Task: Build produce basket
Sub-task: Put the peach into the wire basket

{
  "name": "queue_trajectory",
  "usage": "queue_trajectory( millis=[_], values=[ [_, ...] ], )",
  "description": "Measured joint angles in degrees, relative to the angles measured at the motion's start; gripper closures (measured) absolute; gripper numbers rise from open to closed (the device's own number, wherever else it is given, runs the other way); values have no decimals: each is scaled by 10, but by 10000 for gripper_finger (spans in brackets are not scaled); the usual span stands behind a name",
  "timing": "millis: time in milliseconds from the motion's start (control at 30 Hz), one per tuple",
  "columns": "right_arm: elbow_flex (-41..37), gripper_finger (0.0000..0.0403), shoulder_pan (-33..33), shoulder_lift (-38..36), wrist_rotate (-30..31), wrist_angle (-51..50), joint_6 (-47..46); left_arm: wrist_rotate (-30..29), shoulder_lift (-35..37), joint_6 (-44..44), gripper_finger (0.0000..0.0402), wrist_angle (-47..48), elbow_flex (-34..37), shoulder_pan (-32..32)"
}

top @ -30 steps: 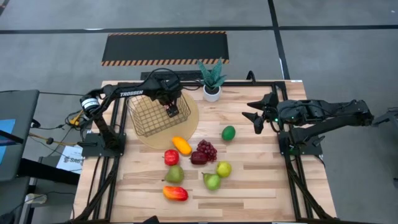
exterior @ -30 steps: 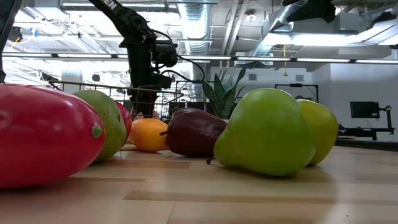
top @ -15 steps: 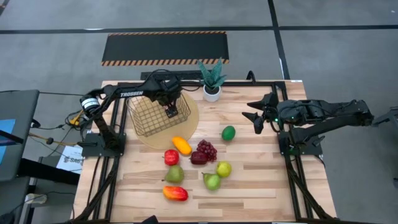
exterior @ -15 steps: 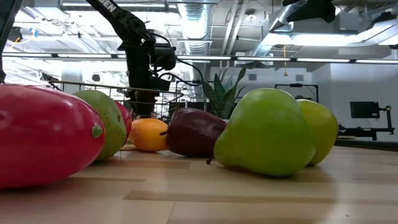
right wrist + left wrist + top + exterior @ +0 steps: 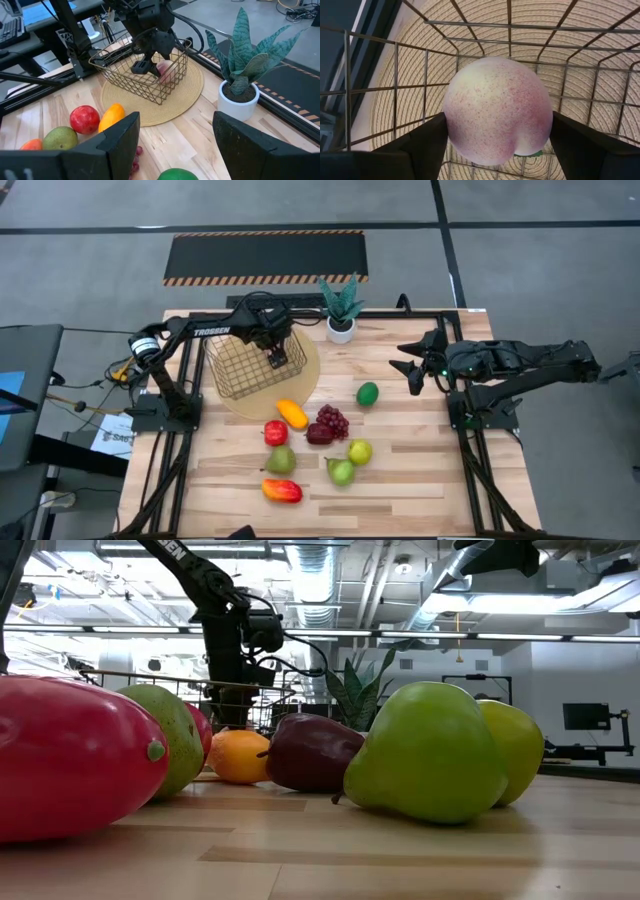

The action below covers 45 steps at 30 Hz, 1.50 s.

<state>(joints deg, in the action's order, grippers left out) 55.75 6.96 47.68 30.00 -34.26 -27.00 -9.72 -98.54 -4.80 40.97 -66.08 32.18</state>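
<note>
The gold wire basket (image 5: 238, 366) stands on a round woven mat (image 5: 305, 385) at the table's far left. My left gripper (image 5: 275, 358) reaches down into it, shut on a pink peach (image 5: 497, 117), which also shows in the right wrist view (image 5: 164, 70). The other produce lies on the wood nearer the front: an orange mango (image 5: 292, 413), a red apple (image 5: 275, 432), grapes (image 5: 333, 420), a lime (image 5: 368, 393), pears and a red-orange mango (image 5: 282, 490). My right gripper (image 5: 408, 365) hangs open above the table's right side, holding nothing. My left gripper pinches the peach between its two fingers (image 5: 427, 145), one on each of two opposite sides (image 5: 451, 125). The fingers come from above, pointing steeply down into the basket. The peach hangs inside the basket near its right wall, above the wire floor.
A small white pot with a spiky green plant (image 5: 341, 315) stands just right of the basket at the far edge. Bare wood (image 5: 430, 460) lies around the fruit cluster toward the right and the near edge.
</note>
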Motion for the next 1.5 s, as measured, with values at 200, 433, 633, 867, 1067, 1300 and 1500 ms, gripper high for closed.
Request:
queue_trajectory(
  millis=[200,433,633,867,1067,1300,1500],
  values=[
    [0,129,0,0,0,0,0,-5,0,2,79,-4,0,0],
    [0,129,0,0,0,0,0,-6,0,9,66,-12,0,0],
    [0,129,0,0,0,0,0,-8,0,9,66,-15,0,0],
    [0,129,0,0,0,0,0,-11,0,23,52,-15,0,0],
    [0,129,0,0,0,0,0,-11,0,23,29,-15,0,0],
    [0,129,0,0,0,0,0,-11,0,22,24,-15,0,0],
    [0,129,0,0,0,0,0,-7,1,23,24,-15,0,-1]
  ],
)
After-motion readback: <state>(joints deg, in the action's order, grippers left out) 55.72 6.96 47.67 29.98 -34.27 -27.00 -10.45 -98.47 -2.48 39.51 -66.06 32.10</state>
